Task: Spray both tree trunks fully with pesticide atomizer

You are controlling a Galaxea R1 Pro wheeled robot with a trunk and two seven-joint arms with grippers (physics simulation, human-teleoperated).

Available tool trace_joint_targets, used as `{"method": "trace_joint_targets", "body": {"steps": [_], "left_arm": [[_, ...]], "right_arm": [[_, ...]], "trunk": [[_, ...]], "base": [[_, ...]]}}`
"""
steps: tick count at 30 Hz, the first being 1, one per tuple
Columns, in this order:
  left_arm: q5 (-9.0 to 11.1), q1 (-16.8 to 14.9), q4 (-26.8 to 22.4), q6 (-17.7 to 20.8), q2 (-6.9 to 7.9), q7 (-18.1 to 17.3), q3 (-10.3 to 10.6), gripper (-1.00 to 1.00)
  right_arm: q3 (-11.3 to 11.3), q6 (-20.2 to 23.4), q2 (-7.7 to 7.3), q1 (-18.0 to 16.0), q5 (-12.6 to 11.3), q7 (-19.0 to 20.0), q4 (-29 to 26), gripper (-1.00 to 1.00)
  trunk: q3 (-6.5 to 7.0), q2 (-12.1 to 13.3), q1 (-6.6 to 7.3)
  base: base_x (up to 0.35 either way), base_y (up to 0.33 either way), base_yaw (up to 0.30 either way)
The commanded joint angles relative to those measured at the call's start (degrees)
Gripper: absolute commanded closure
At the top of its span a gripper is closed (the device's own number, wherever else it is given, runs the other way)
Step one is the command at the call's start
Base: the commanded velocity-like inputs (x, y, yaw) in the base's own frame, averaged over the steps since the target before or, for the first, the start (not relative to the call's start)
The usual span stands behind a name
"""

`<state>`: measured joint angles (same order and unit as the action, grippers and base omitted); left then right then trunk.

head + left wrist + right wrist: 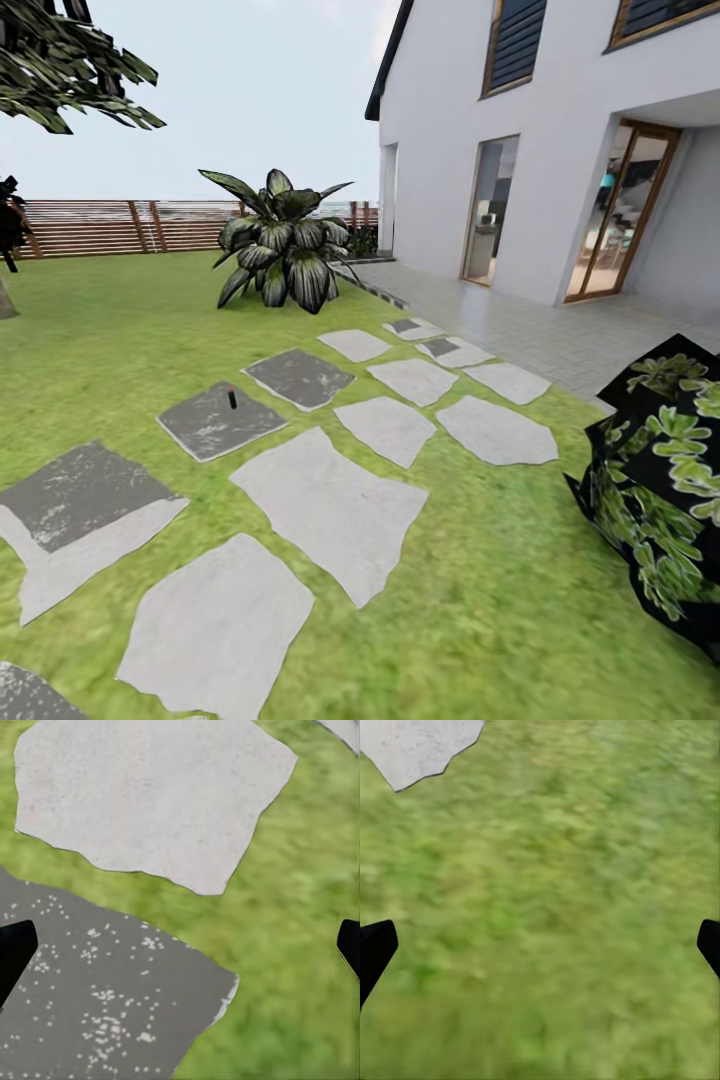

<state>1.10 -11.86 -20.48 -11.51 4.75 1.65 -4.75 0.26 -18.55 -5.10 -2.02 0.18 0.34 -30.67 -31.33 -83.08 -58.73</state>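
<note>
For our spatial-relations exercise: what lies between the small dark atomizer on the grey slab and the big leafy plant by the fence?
In the head view, between the small dark atomizer and the broad-leaved plant lie a dark grey stone slab and green grass.

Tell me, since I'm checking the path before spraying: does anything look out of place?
Yes: a small dark object with a red tip stands alone on a dark grey stone slab, possibly the atomizer; too small to tell.

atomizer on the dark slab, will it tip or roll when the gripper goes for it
Probably tips easily: the atomizer stands upright, thin and tall for its footprint, on a flat dark stone slab. Once down, its slim shape might roll. It looks small, so likely light.
</note>
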Motion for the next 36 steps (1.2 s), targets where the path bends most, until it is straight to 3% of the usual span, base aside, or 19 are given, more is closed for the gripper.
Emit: {"method": "trace_joint_targets", "body": {"steps": [1, 36], "left_arm": [[0.02, 0.00, 0.00, 0.00, 0.00, 0.01, 0.00, -1.00], [-0.04, 0.00, 0.00, 0.00, 0.09, -0.01, -0.09, -1.00]], "right_arm": [[0.00, 0.00, 0.00, 0.00, 0.00, 0.00, 0.00, -1.00], [0.00, 0.00, 0.00, 0.00, 0.00, 0.01, 0.00, -1.00]], "trunk": [[0.00, 0.00, 0.00], [0.00, 0.00, 0.00]], "base": [[0.322, 0.000, 0.000], [0.327, -0.003, 0.000]]}}
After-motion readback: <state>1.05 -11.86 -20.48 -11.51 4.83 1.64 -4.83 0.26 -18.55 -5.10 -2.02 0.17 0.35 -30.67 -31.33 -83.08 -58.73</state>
